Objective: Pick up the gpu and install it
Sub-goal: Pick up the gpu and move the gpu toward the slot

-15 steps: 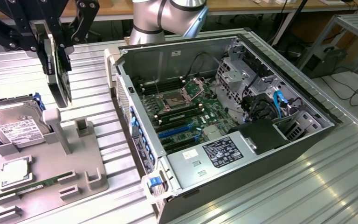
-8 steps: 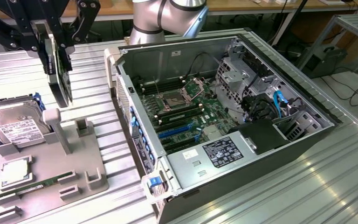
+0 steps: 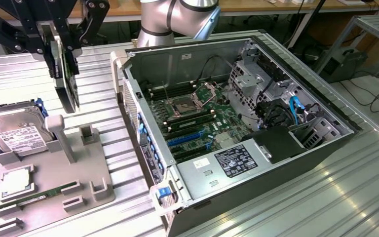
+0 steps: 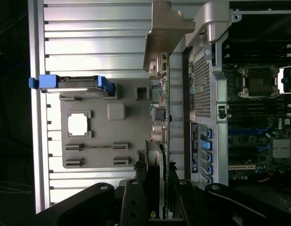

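Gripper: the black gripper (image 3: 63, 42) is clamped narrow on the gpu (image 3: 66, 84), one finger on each face of the card.
Gpu: held upright and edge-on in the air, clear of the counter (image 3: 347, 197), hanging at the exterior view's left of the open computer case (image 3: 176, 64).
Gpu from the wrist: the thin green card (image 4: 165, 127) runs straight out from between the fingers (image 4: 136, 197), its silver end bracket (image 4: 162, 33) at the end away from the gripper.
Position: in the wrist view the card lies along the side of the grey parts fixture (image 4: 126, 141) that faces the case, between the fixture and the case's perforated rear panel (image 4: 202, 89).
Case: lying on its side on the ribbed metal counter with the side panel off, the green motherboard (image 3: 199, 121) exposed.
Inside the case: an open processor socket (image 3: 186, 102) towards the far end, blue expansion slots (image 3: 183, 140) nearer the camera, a grey power supply (image 3: 239, 160) with a black label, and blue cables (image 3: 295, 109) at the drive cage.
Fixture: it carries a silver hard drive (image 3: 12, 131) with a white label and blue side rails standing tilted in its holder, a square processor (image 3: 15, 181) in a recess, and a narrow green memory stick (image 3: 41, 194) lying between clips.
Arm: the grey robot arm (image 3: 176, 19) rises behind the case at the top of the exterior view.
Install status: the gpu is not seated in the case; it hangs outside it, near the rear panel.
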Available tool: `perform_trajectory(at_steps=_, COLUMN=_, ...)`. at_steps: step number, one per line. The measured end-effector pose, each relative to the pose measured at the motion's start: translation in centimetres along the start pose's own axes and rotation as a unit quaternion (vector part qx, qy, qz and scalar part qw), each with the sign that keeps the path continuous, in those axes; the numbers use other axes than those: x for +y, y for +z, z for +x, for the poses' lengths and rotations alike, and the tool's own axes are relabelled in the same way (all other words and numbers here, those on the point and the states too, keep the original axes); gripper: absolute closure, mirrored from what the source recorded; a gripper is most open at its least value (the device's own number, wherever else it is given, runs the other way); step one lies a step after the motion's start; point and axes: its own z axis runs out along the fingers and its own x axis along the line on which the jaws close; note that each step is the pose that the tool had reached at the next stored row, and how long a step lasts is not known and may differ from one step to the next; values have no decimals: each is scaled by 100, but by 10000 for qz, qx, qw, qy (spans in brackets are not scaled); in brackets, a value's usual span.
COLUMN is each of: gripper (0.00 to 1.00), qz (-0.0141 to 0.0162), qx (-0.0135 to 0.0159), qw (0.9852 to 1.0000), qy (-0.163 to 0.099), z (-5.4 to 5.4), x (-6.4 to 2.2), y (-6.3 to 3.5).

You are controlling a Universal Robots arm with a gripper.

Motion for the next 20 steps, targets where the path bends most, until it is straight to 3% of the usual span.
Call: perform_trajectory(at_steps=20, gripper=73, qz=0, qx=0, qw=10000, qy=0, z=-176, x=3, y=5)
